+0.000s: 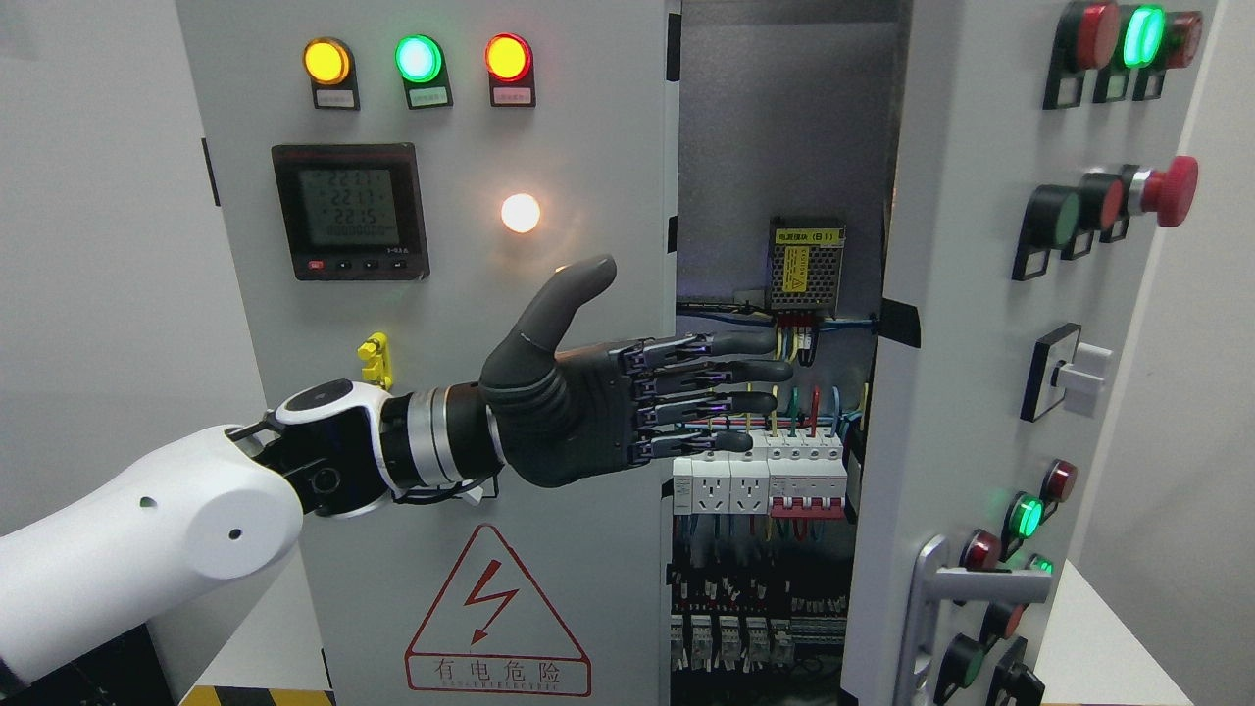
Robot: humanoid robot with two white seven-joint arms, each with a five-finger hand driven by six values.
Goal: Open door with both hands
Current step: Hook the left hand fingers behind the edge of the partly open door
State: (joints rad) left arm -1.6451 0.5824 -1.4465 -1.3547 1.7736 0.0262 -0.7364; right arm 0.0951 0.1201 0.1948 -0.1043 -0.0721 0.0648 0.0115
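Note:
A grey electrical cabinet fills the view. Its right door (941,324) is swung outward, edge-on to me, with a silver lever handle (966,586) low on it. The left door (461,294) looks shut, flat to the cabinet. My left hand (627,392) reaches in from the lower left at mid height, palm flat, thumb up, fingers (745,373) straight and pointing right across the left door's edge into the gap. It holds nothing and touches neither door, as far as I can see. The right arm does not show.
Inside the gap are breakers (775,476), wiring and a power supply (806,263). The left door carries four lit lamps (419,59), a meter (350,211), a yellow latch (374,359) and a warning triangle (495,613). The right door bears push buttons and a red stop button (1169,190).

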